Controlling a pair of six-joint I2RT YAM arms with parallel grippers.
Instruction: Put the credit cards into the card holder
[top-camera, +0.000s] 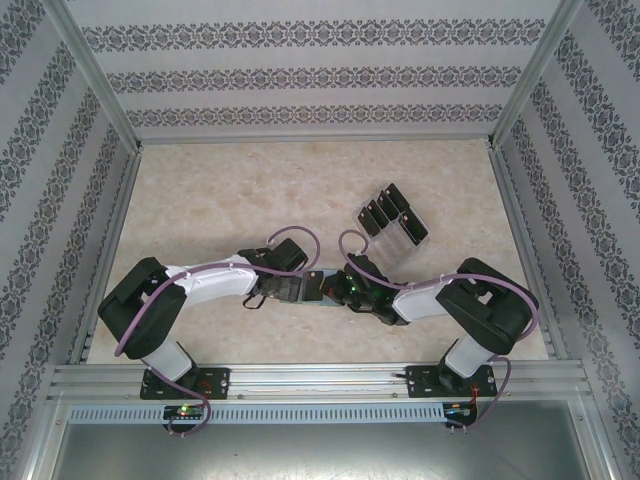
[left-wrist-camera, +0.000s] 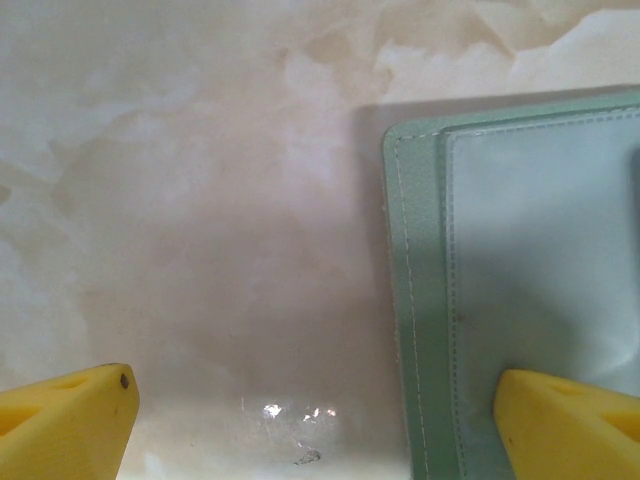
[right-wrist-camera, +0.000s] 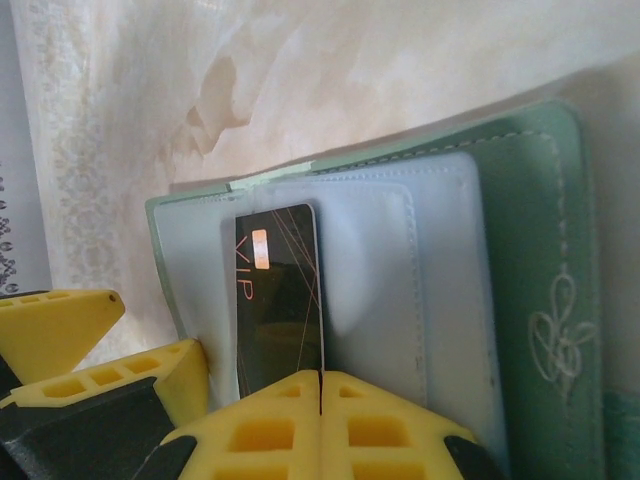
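Observation:
The sage-green card holder (right-wrist-camera: 520, 230) lies open on the table, its pale grey-blue inside (left-wrist-camera: 540, 260) facing up. My right gripper (right-wrist-camera: 320, 380) is shut on the lower edge of a black credit card (right-wrist-camera: 278, 290) marked VIP. The card stands against the pale lining beside a pocket flap. My left gripper (left-wrist-camera: 315, 425) is open and straddles the holder's left edge. Its right finger (left-wrist-camera: 570, 420) rests on the lining and its left finger (left-wrist-camera: 70, 420) is over bare table. From above, both grippers (top-camera: 296, 289) (top-camera: 345, 288) meet over the holder (top-camera: 327, 299).
A clear slotted rack (top-camera: 408, 232) holding several more black cards (top-camera: 385, 207) stands behind and to the right of the grippers. Patterned walls and metal rails enclose the marbled tabletop (top-camera: 230, 190).

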